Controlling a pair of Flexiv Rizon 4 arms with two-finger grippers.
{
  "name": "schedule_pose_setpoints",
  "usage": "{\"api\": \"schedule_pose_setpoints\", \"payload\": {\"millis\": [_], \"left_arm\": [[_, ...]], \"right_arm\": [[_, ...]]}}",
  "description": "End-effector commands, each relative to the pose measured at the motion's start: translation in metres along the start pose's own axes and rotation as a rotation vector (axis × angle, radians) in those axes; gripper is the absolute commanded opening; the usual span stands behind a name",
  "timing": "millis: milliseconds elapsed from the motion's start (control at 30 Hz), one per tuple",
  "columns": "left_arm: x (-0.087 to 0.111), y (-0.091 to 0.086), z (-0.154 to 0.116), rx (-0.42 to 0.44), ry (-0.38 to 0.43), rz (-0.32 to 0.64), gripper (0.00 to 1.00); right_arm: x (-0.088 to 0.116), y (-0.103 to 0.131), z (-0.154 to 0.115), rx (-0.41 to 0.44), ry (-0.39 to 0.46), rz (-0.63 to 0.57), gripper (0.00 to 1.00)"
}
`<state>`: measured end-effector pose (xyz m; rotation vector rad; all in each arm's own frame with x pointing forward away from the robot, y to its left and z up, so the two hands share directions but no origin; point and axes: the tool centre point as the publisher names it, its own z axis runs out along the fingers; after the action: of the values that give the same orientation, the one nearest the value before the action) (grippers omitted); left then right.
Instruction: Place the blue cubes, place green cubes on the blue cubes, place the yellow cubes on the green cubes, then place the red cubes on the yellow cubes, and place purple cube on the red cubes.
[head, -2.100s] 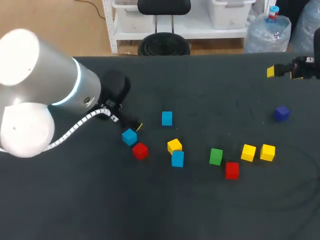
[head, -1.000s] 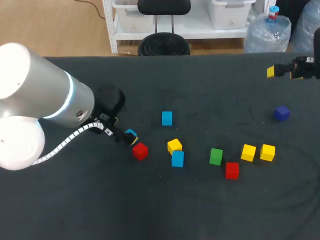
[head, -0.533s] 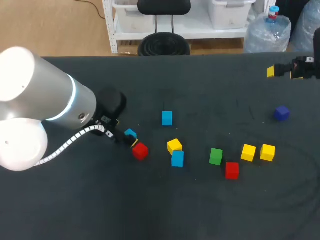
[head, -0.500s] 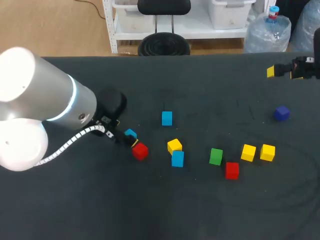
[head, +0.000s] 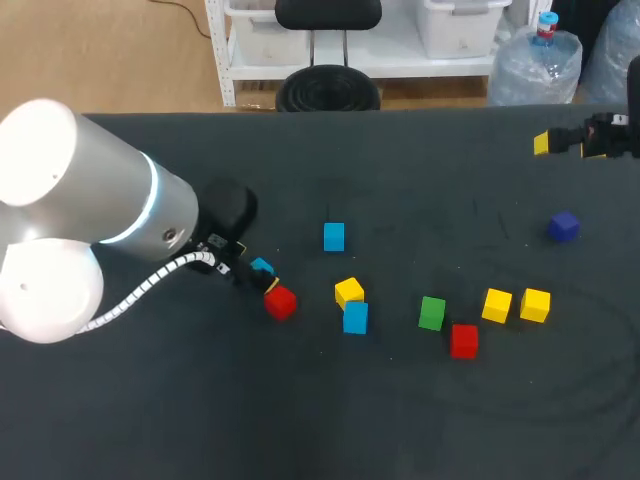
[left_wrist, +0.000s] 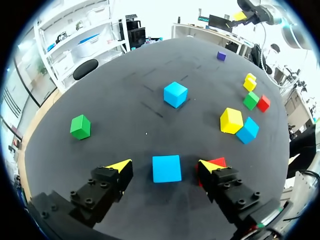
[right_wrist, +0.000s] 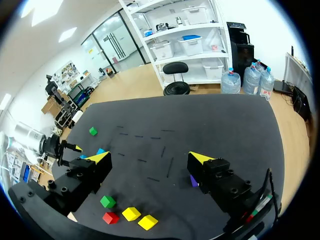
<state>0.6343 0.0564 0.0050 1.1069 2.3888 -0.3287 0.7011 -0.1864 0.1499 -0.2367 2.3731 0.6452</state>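
Resting flat, plain sky-blue cube (left_wrist: 166, 168)

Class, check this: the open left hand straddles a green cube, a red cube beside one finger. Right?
No. The left wrist view shows the open left hand straddling a blue cube, not green; the red cube is beside one finger.

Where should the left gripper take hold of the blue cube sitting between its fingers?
Take the blue cube by its two opposite side faces, coming straight down from above. It lies flat between the open fingers of the left gripper, with its sides roughly facing them, so little turning looks needed. A red cube sits close beside one finger and could get nudged.
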Motion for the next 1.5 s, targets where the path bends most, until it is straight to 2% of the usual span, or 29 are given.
{"api": "schedule_pose_setpoints", "payload": {"millis": [33,167,267,567,633,733,833,933,1267,1500], "left_arm": [[0.001,0.002,0.002,0.004,-0.003,-0.003,0.81],[0.004,0.001,0.002,0.006,-0.003,-0.009,0.74],[0.005,0.001,0.004,0.01,-0.003,-0.014,0.62],[0.009,-0.001,0.005,0.021,0.003,-0.019,0.6],[0.009,0.0,0.005,0.021,0.005,-0.02,0.52],[0.01,0.0,0.005,0.021,0.005,-0.021,0.44],[0.01,0.001,0.005,0.02,0.003,-0.021,0.25],[0.01,0.001,0.005,0.025,-0.001,-0.018,0.01],[0.006,0.004,0.001,0.036,0.01,0.009,0.0],[-0.002,0.006,-0.006,0.052,0.012,0.085,0.0]], "right_arm": [[0.0,0.001,0.0,0.007,-0.001,0.001,1.0],[0.0,0.001,0.0,0.007,-0.001,0.001,1.0],[0.0,0.001,0.0,0.007,-0.001,0.001,1.0],[0.0,0.001,0.0,0.007,-0.001,0.001,1.0],[0.0,0.001,0.0,0.007,-0.001,0.001,1.0],[0.0,0.001,0.0,0.007,-0.001,0.001,1.0],[0.0,0.001,0.0,0.007,-0.001,0.001,1.0],[0.0,0.001,0.0,0.007,-0.001,0.001,1.0],[0.0,0.001,0.0,0.007,-0.001,0.001,1.0],[0.0,0.001,0.0,0.007,-0.001,0.001,1.0]]}}
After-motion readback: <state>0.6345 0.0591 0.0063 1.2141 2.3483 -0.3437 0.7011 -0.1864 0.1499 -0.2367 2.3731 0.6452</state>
